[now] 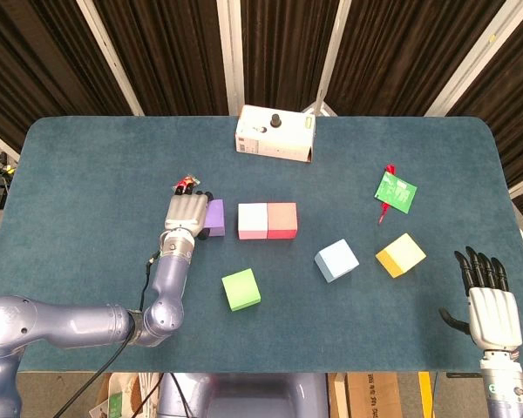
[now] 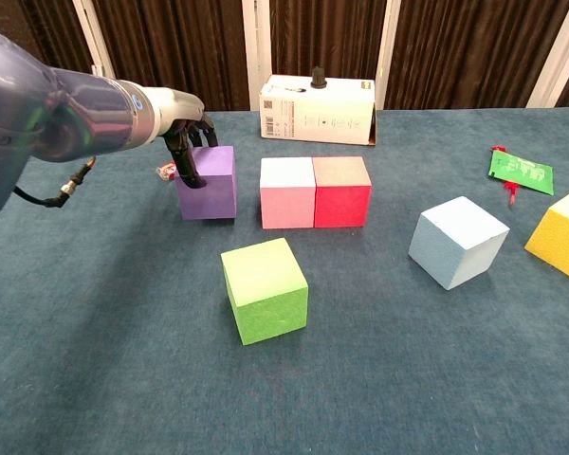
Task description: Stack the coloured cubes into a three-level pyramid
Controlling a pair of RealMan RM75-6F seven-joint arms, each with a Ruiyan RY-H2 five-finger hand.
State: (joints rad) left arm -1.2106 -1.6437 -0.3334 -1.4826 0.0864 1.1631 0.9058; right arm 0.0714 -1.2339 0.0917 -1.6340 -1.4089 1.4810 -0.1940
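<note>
The head view takes in the whole dark teal felt table [image 1: 87, 165] and both hands. The right hand [image 1: 488, 300] appears only there, at the near right edge of the table, holding nothing, its dark fingers straight and slightly apart. The chest view leaves that hand out but shows the cubes' near side faces and the left hand [image 2: 190, 142] from the side, its dark fingers [image 2: 186, 163] curled down over the left face of the purple foam cube [image 2: 209, 182]. In the head view the left hand [image 1: 186, 214] covers only the left part of that cube [image 1: 215, 217], and most of it shows.

The purple cube is held slightly above the table just left of the pink foam cube [image 2: 287, 192], with a narrow gap between them, and the pink cube touches the red foam cube [image 2: 341, 191] on its right. These three form a left-to-right row, faces square to the table's near edge. The green foam cube [image 2: 264, 290] lies nearer, in front of the gap, turned slightly. The pale blue foam cube [image 2: 457, 241] and the yellow foam cube [image 2: 561, 233] sit to the right, both rotated with a corner toward the near edge.

At the far side a white cardboard box [image 1: 275, 135] with a black knob on top lies with its long axis left to right. A small green packet [image 1: 395, 192] with a red tag lies far right.
</note>
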